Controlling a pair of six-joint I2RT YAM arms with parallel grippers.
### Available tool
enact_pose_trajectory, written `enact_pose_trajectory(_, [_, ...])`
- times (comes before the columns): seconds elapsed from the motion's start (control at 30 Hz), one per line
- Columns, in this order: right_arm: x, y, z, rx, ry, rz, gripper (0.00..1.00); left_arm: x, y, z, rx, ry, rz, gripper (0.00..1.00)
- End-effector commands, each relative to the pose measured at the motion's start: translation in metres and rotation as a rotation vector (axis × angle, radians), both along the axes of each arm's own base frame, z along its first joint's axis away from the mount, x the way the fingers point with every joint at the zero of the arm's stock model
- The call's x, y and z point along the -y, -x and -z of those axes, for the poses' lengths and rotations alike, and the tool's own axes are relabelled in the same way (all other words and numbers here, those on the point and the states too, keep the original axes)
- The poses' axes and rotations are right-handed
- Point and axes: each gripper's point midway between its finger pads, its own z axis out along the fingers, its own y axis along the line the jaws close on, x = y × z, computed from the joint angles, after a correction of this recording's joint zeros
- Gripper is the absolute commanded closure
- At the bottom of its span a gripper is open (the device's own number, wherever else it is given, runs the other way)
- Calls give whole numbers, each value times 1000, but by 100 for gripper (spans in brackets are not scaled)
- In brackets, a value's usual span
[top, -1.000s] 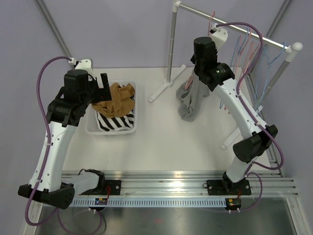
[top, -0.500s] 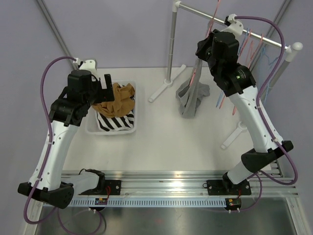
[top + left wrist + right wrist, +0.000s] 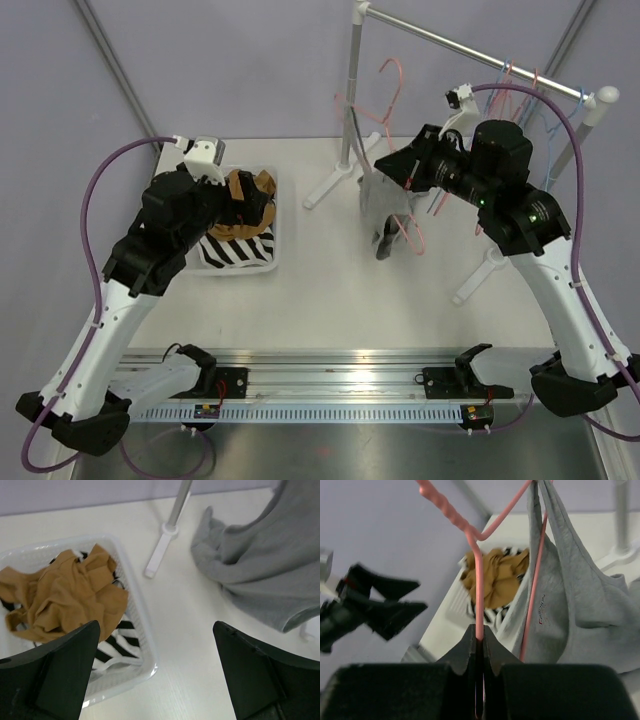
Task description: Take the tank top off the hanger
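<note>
Left end effector (image 3: 155, 672): fingers spread wide, holding nothing, poised over the white basket (image 3: 283, 238).
Basket: stands on the tabletop (image 3: 330, 300); holds a tan garment (image 3: 65, 597) over striped cloth (image 3: 235, 252).
Tank top (image 3: 270, 575): grey, right of the basket, draped on the pink hanger (image 3: 479, 595).
Right end effector (image 3: 479, 639): right of the basket, pinching the hanger's wire.

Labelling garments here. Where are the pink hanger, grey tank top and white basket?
pink hanger (image 3: 479, 585): right wrist view, on its upright wire stem.
grey tank top (image 3: 270, 575): left wrist view, on the body fabric.
white basket (image 3: 143, 635): left wrist view, on its side rim.
</note>
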Motion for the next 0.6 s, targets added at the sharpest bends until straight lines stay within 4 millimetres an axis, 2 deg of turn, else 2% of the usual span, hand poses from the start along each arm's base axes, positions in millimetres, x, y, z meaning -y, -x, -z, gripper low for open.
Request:
enact_pose_trajectory(0.0, [-38, 55, -3, 5, -87, -358, 100, 22, 4, -39, 176, 152, 91, 1])
enact_pose_trajectory(0.03, [-44, 65, 7, -26, -92, -420, 100, 27, 8, -41, 192, 176, 125, 1])
enact_pose_trajectory(0.07, [-46, 71, 8, -31, -101, -440, 100, 31, 12, -56, 255, 219, 152, 1])
enact_pose_trajectory(0.1, [-53, 76, 15, -40, -101, -466, 100, 39, 16, -47, 246, 231, 202, 1])
enact_pose_trajectory(0.17, [-58, 85, 18, -36, -102, -504, 100, 47, 22, -56, 292, 268, 259, 1])
enact_pose_trajectory(0.27, [-79, 104, 28, -44, -93, -608, 100, 56, 20, -50, 274, 296, 286, 1])
enact_pose_trajectory(0.3, [-90, 116, 33, -46, -81, -655, 100, 59, 19, -47, 261, 300, 295, 1])
enact_pose_trajectory(0.43, [-104, 119, 38, 9, -45, -643, 100, 60, 6, -34, 190, 270, 256, 5])
enact_pose_trajectory(0.57, [-108, 119, 30, 53, -81, -633, 100, 56, -2, -21, 146, 203, 209, 18])
